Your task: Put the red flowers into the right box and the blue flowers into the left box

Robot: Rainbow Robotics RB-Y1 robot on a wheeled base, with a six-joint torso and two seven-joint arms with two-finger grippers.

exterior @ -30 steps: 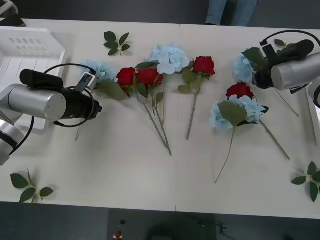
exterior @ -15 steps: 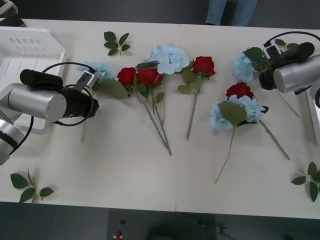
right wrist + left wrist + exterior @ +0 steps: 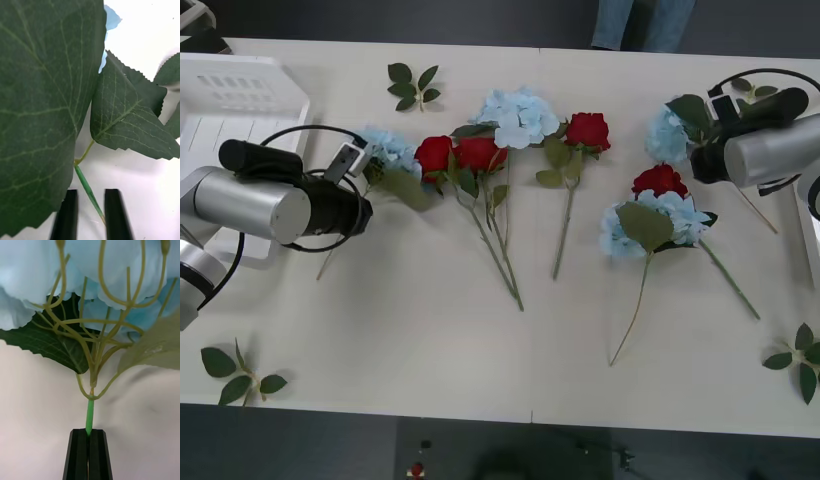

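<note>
Blue flowers (image 3: pixel 388 150), front view: one cluster sits at the left gripper (image 3: pixel 358 160) near the left box (image 3: pixel 240 100), another (image 3: pixel 667 135) at the right gripper (image 3: pixel 710 125), with red flowers (image 3: pixel 455 153) and a rose (image 3: pixel 588 130) crowding mid tabletop (image 3: pixel 420 330). Right wrist view: fingers (image 3: pixel 68 213) a little apart around the thin green stem (image 3: pixel 89 193), big leaves (image 3: pixel 37 93) blocking sight. Left wrist view: fingers (image 3: pixel 78 453) pressed together on the stem (image 3: pixel 89 420) just below the bloom (image 3: pixel 93 273); light, floppy stuff, so grip the stiff stem, not the petals.
</note>
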